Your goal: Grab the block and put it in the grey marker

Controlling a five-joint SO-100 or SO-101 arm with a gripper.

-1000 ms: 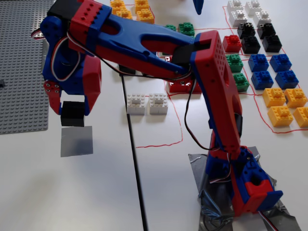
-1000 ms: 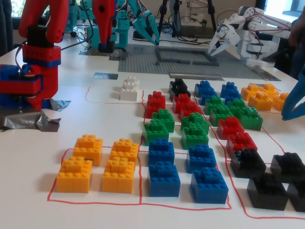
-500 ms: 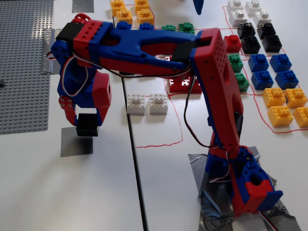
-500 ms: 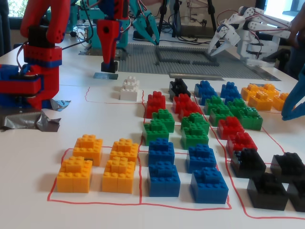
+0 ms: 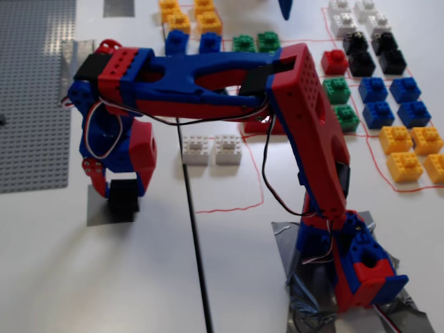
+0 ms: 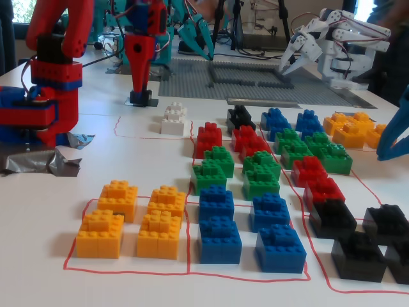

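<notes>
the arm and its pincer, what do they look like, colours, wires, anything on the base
The arm is built from red and blue plastic printed parts, with black motor blocks at the joints. The red forearm link has rows of small round holes. Thin black, white and red cables loop along it. The pincer has red and blue fingers. The red and blue base is fixed down with wrinkled grey tape.

gripper [image 5: 118, 200] closed on black block [image 5: 124, 199] | block low over grey marker [image 5: 97, 207] | 2 white bricks [image 5: 211, 149] nearby
</notes>
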